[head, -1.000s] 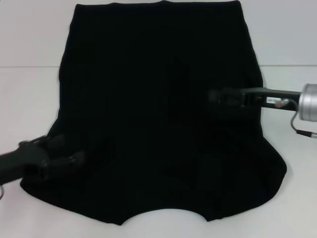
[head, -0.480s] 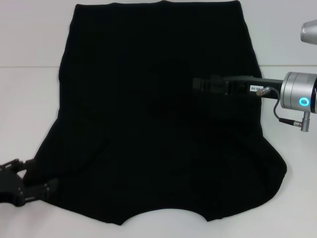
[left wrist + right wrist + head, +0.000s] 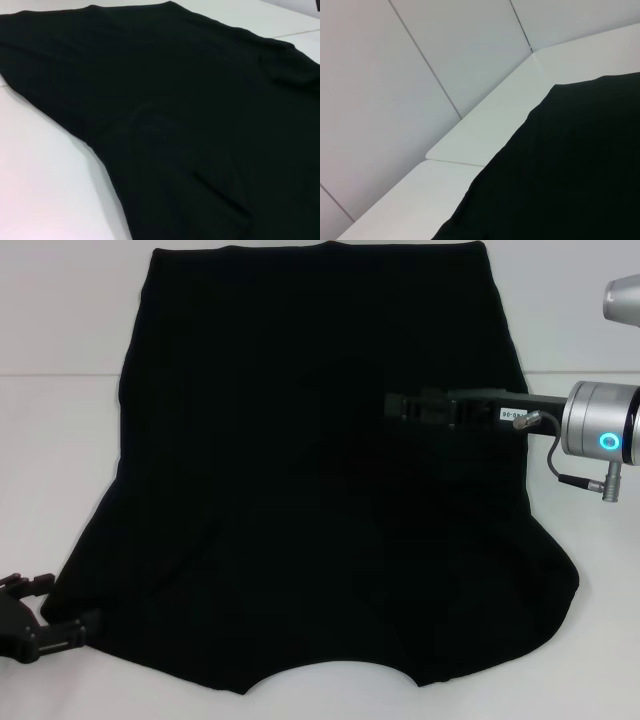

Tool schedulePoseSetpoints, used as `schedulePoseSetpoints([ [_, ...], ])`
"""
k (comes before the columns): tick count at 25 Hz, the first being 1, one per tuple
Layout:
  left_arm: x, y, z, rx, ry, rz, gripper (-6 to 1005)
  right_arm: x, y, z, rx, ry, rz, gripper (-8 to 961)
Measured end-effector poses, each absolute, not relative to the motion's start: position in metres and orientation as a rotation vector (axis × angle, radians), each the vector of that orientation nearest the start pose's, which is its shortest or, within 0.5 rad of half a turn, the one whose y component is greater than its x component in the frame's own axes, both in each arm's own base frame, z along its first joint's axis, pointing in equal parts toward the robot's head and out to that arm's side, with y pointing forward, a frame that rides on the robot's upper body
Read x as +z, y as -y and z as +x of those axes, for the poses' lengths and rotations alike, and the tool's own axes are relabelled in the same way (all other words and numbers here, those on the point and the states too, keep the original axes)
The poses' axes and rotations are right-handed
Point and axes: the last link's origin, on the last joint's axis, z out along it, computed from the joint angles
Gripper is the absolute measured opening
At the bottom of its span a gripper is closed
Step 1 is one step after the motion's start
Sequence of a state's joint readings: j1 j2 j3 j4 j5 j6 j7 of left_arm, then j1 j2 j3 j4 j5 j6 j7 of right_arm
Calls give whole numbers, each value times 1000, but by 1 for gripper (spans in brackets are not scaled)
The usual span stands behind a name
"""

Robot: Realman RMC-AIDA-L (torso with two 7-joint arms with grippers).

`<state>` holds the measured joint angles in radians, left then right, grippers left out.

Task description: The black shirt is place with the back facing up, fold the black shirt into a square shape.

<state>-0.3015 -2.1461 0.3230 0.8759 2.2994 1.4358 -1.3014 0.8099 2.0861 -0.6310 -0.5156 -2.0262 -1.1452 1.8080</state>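
Both grippers flank the black shirt point(image 3: 320, 470) spread flat on the white table point(image 3: 60, 440): left gripper point(image 3: 40, 615) spread open off its near-left corner, right gripper point(image 3: 400, 405) above mid-cloth, finger state unclear.

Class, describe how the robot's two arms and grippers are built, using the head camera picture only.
The right gripper is black and slim, on a black forearm with a small white label, a silver cylindrical wrist showing a glowing cyan ring, and a thin dark looping cable. The left gripper is black and blocky.

White table point(image 3: 60, 460), seamed, pale panelled wall point(image 3: 395, 75) behind
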Motion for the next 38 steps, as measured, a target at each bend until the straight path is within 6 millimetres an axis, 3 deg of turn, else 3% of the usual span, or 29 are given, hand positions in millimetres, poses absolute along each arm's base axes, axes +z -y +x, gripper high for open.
schedulePoseSetpoints([
  [23,43,-264,-385,-238,909,-2298,885,-17,-424,211,704,-1104,-2408,805],
  [38,38,-262,-375,-297,909,-2363,882,-17,-424,211,703,-1097,-2410,799],
])
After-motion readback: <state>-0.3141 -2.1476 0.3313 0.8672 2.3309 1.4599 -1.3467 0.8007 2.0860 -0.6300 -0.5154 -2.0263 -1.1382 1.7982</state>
